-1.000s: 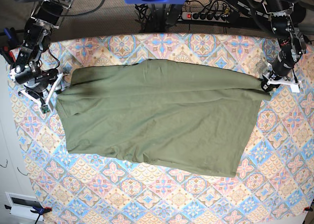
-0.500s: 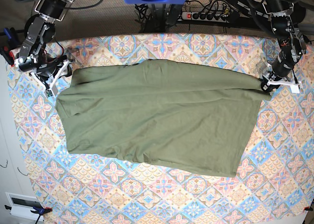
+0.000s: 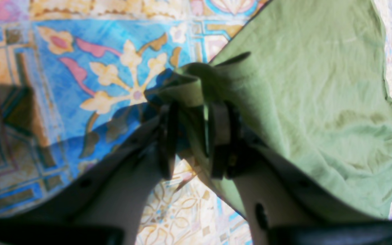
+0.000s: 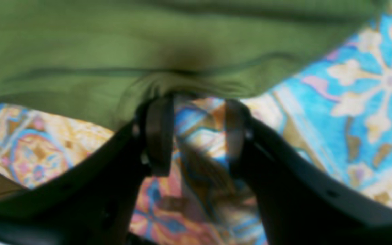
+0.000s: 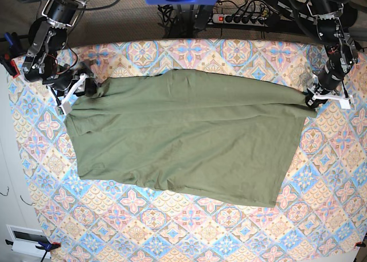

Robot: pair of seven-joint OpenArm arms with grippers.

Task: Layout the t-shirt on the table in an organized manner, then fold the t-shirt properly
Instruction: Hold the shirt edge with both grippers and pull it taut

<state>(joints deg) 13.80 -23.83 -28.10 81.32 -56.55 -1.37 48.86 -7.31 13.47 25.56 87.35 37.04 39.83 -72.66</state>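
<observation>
The olive-green t-shirt [image 5: 183,136] lies spread flat across the patterned table [image 5: 229,227], with light wrinkles. At its right upper corner my left gripper [image 5: 311,98] is shut on a bunched fold of the t-shirt [image 3: 311,85], and green cloth fills the gap between the fingers [image 3: 220,136]. My right gripper [image 5: 87,90] sits at the shirt's left upper corner. In the blurred right wrist view this gripper [image 4: 197,109] stands open over bare table [image 4: 369,85], its fingertips just at the t-shirt's edge [image 4: 114,44].
A power strip [image 5: 241,18] and cables run behind the table's far edge. A white box [image 5: 23,239] sits off the table at the lower left. A red and blue clamp [image 5: 8,61] is at the left edge.
My right gripper has swung up from beside the shirt's left edge and then in to its left upper corner. The left gripper and most of the shirt have stayed put, but the shirt's left upper corner has been pushed in and bunched up.
</observation>
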